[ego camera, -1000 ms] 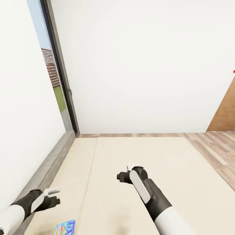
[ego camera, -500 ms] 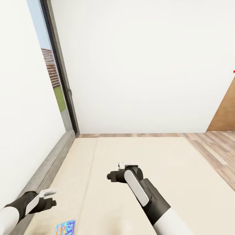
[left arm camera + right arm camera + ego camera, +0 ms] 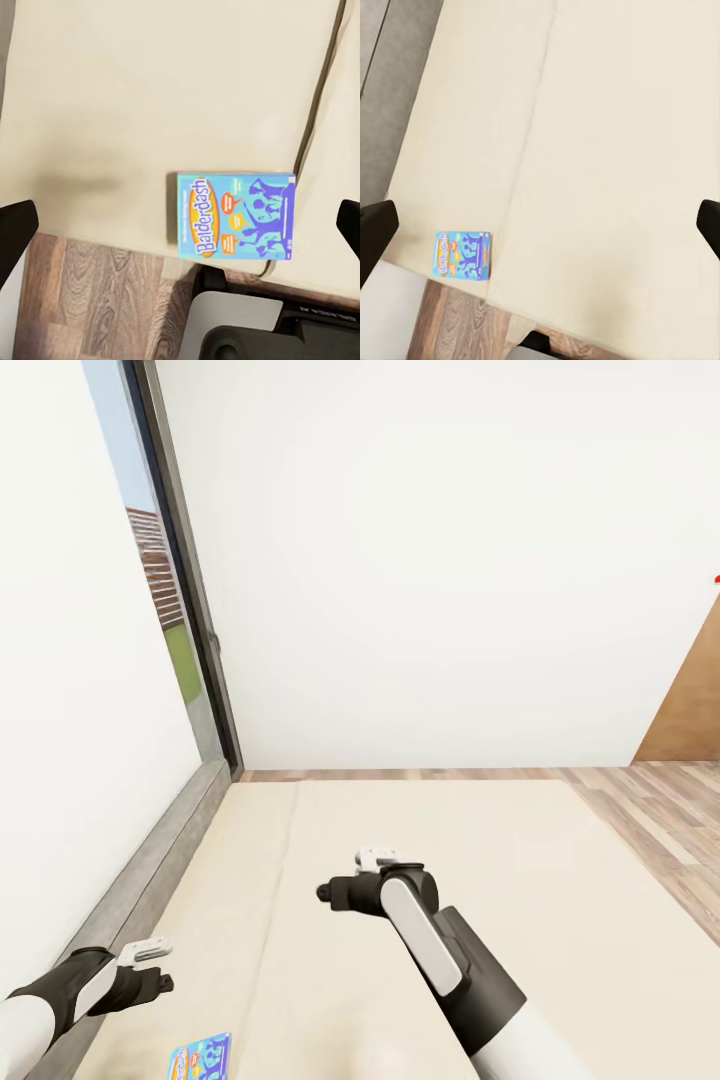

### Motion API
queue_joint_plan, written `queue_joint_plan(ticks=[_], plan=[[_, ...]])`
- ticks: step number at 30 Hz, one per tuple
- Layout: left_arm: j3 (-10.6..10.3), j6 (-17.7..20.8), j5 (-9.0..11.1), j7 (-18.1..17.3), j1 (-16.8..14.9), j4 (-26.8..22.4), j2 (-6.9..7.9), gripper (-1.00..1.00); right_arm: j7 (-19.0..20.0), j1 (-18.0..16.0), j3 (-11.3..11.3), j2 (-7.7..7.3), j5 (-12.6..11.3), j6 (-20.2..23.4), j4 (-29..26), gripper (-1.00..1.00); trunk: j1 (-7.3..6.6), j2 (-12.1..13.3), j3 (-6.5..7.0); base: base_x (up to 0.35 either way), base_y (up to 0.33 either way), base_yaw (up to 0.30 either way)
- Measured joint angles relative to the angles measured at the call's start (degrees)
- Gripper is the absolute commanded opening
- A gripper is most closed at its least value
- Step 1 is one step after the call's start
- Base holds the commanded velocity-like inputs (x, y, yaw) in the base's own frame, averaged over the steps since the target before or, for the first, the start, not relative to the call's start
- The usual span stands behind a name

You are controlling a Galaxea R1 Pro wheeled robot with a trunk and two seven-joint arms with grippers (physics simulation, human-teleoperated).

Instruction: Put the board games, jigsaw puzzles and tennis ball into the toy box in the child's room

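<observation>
Left wrist view: the left claw (image 3: pixel 180 217), spread and empty, hangs above the blue board game (image 3: pixel 234 215) at the bed (image 3: pixel 150 90) edge; your careless descent could nudge it off.

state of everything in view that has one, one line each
blue board game: flat, face up, at the bed's edge, untouched
bed: bare mattress, carrying that one game
left hand: open, empty, above the game
right hand: open, empty, over the mattress
</observation>
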Motion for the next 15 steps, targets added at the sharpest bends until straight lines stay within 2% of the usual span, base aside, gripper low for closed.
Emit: queue_joint_plan(ticks=[9,15], plan=[[0.0,0.0,0.0,-0.1,0.0,0.0,0.00,1.00,0.1,-0.2,0.0,0.00,0.0,0.0,-2.9,1.00,0.00,0.0,0.00,0.000,0.000,0.000],[-0.3,-0.8,-0.1,-0.6,0.4,0.0,-0.01,1.00,0.4,-0.2,0.0,0.00,0.0,0.1,-3.9,1.00,1.10,-2.0,-0.90,0.000,0.000,0.000]])
